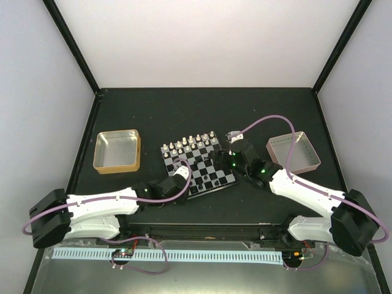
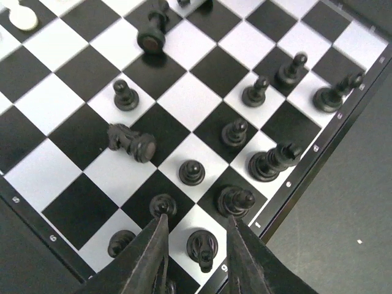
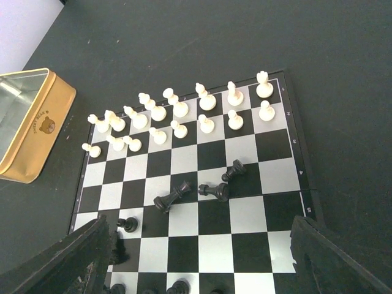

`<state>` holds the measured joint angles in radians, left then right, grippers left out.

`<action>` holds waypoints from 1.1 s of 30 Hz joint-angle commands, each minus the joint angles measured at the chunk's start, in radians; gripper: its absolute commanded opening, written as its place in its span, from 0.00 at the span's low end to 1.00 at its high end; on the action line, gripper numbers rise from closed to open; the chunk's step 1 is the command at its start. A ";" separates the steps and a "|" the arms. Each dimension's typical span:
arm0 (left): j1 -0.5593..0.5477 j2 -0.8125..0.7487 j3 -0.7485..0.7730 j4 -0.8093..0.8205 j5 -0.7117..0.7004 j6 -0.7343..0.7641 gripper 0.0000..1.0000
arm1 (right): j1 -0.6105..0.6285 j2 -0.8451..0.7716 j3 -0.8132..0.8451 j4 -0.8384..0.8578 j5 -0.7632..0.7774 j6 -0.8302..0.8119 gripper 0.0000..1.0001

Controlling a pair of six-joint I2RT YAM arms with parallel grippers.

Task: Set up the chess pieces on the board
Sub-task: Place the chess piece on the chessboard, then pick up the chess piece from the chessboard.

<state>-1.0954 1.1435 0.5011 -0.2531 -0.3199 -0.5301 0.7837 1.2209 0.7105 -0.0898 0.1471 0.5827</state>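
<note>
The board (image 1: 211, 160) lies mid-table with white pieces (image 3: 177, 109) in two rows on its far side. In the left wrist view, black pieces stand along the near rows, and a fallen one (image 2: 131, 142) lies on its side. My left gripper (image 2: 196, 231) is open over the board's near corner. Its fingers (image 2: 150, 257) straddle a standing black piece (image 2: 202, 248) without touching it. My right gripper (image 3: 202, 260) is wide open and empty above the board. Three black pieces (image 3: 171, 197) lie toppled mid-board beyond it.
A gold tin (image 1: 116, 150) sits left of the board and also shows in the right wrist view (image 3: 27, 125). A pink tray (image 1: 294, 153) sits to the right. Both arms reach over the board's near side. Light walls bound the table.
</note>
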 commanded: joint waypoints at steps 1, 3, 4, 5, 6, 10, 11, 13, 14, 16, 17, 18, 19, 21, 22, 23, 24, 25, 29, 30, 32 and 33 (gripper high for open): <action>-0.002 -0.072 0.057 -0.048 -0.074 0.002 0.30 | -0.005 -0.022 0.049 -0.037 0.006 0.013 0.80; 0.011 -0.105 0.073 -0.072 -0.095 -0.005 0.32 | -0.004 -0.001 0.077 -0.077 0.004 0.015 0.80; 0.021 -0.126 0.081 -0.081 -0.099 -0.007 0.33 | -0.005 0.017 0.097 -0.106 -0.001 0.016 0.80; 0.033 -0.145 0.086 -0.088 -0.105 -0.010 0.35 | -0.005 0.040 0.121 -0.146 -0.011 0.014 0.78; 0.050 -0.173 0.086 -0.093 -0.111 -0.015 0.36 | -0.005 0.076 0.150 -0.178 -0.021 0.011 0.77; 0.115 -0.277 0.070 -0.097 -0.102 -0.029 0.46 | -0.006 0.188 0.224 -0.256 -0.029 0.012 0.69; 0.134 -0.302 0.067 -0.100 -0.093 -0.035 0.48 | -0.005 0.218 0.240 -0.267 -0.033 0.011 0.67; 0.176 -0.354 0.058 -0.098 -0.056 -0.036 0.49 | -0.005 0.276 0.271 -0.280 -0.055 0.004 0.61; 0.193 -0.382 0.054 -0.096 -0.041 -0.036 0.50 | -0.005 0.305 0.288 -0.290 -0.073 0.000 0.58; 0.221 -0.432 0.042 -0.089 -0.019 -0.036 0.53 | -0.003 0.355 0.321 -0.292 -0.116 -0.009 0.51; 0.234 -0.456 0.035 -0.087 -0.009 -0.035 0.55 | -0.002 0.376 0.334 -0.292 -0.138 -0.012 0.48; 0.246 -0.475 0.028 -0.085 0.000 -0.035 0.56 | 0.002 0.396 0.350 -0.293 -0.153 -0.015 0.47; 0.260 -0.491 0.022 -0.085 0.009 -0.037 0.57 | 0.010 0.419 0.369 -0.301 -0.159 -0.020 0.47; 0.287 -0.518 0.016 -0.099 0.025 -0.045 0.57 | 0.037 0.458 0.417 -0.329 -0.156 -0.033 0.47; 0.299 -0.531 0.016 -0.108 0.026 -0.051 0.57 | 0.053 0.480 0.441 -0.345 -0.151 -0.041 0.47; 0.309 -0.542 0.017 -0.121 0.024 -0.054 0.57 | 0.072 0.501 0.467 -0.358 -0.146 -0.048 0.47; 0.317 -0.555 0.017 -0.132 0.019 -0.054 0.57 | 0.088 0.528 0.490 -0.372 -0.142 -0.052 0.47; 0.325 -0.569 0.017 -0.141 0.014 -0.056 0.58 | 0.102 0.548 0.513 -0.383 -0.140 -0.057 0.47; 0.353 -0.629 0.022 -0.182 -0.005 -0.060 0.58 | 0.141 0.621 0.586 -0.415 -0.143 -0.067 0.46; 0.358 -0.641 0.022 -0.188 -0.006 -0.062 0.59 | 0.149 0.641 0.612 -0.425 -0.142 -0.070 0.45; 0.363 -0.665 0.022 -0.200 -0.012 -0.061 0.59 | 0.157 0.681 0.646 -0.448 -0.139 -0.074 0.42; 0.366 -0.673 0.022 -0.205 -0.015 -0.060 0.59 | 0.159 0.697 0.662 -0.458 -0.136 -0.074 0.40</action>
<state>-0.7448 0.5079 0.5186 -0.4118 -0.3183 -0.5808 0.9325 1.8614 1.3090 -0.4786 0.0090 0.5270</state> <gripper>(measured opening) 0.588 0.429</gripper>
